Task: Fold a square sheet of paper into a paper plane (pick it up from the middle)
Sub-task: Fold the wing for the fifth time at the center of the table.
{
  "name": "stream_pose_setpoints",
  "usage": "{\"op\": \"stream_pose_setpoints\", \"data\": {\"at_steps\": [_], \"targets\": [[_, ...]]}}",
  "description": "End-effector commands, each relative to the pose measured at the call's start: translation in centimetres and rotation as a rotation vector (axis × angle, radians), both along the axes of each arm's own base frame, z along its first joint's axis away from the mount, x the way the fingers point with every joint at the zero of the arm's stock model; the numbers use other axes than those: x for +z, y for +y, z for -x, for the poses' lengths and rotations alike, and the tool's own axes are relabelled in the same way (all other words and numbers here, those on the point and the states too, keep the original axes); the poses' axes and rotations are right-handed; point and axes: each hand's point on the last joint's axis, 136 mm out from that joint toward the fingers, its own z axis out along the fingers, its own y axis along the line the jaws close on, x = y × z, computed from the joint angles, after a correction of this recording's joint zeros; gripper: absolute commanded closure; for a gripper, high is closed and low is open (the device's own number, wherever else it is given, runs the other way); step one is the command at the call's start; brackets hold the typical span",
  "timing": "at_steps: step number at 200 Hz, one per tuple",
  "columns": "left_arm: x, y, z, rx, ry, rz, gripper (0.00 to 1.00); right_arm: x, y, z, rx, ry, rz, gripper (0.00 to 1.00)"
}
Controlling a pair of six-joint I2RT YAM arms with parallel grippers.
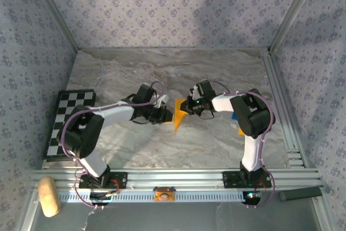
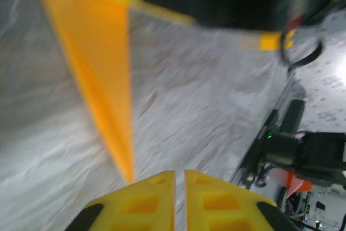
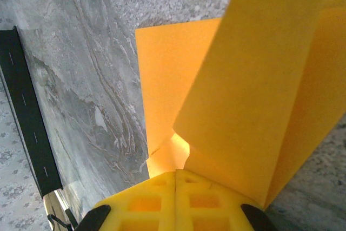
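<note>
Orange-yellow paper [image 1: 178,118] sits in the middle of the worktop [image 1: 135,74], partly folded, with the two arms meeting over it. From the right wrist view the paper [image 3: 254,96] stands up in long flaps out of the right gripper [image 3: 175,172], which is clamped on it where the folds gather. The left gripper [image 2: 180,172] has its fingers drawn all but together with nothing between them. The paper's sharp tip [image 2: 102,79] ends just beside it, though that view is blurred.

I'd say a crease is being set. To do it well, the right gripper [image 1: 186,106] should hold firm without tugging while the left gripper [image 1: 166,115] runs along the fold from the point outward, keeping the edges matched.

The left arm comes from its near-left base, elbow bent by the chequered board [image 1: 70,117], forearm running right. The right arm rises from the near right, elbow out, forearm reaching left. Both wrists hang low, facing each other.
</note>
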Motion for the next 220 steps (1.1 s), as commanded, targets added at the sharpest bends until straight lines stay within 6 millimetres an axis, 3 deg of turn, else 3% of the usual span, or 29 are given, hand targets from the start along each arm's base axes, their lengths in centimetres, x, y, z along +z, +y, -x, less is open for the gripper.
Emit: {"op": "stream_pose_setpoints", "data": {"at_steps": [1,22,91,158,220], "targets": [[0.9,-2.1,-1.4,-0.009,0.018,0.054,0.93,-5.4,-3.4,1.6,-0.078,0.119,0.196,0.98],[0.1,-3.2,-1.4,-0.029,0.037,0.048,1.00,-5.4,-3.4,1.6,-0.079,0.120,0.196,0.98],[-2.6,-4.7,-1.5,-0.021,0.054,-0.018,1.00,-5.5,-3.5,1.8,-0.080,0.121,0.198,0.98],[-5.6,-3.8,-0.5,-0.029,0.091,-0.085,1.00,-5.4,-3.6,1.8,-0.082,0.119,0.200,0.98],[-8.2,-2.7,2.4,-0.052,0.156,-0.130,1.00,-5.5,-3.7,1.9,-0.084,0.122,0.203,0.98]]}}
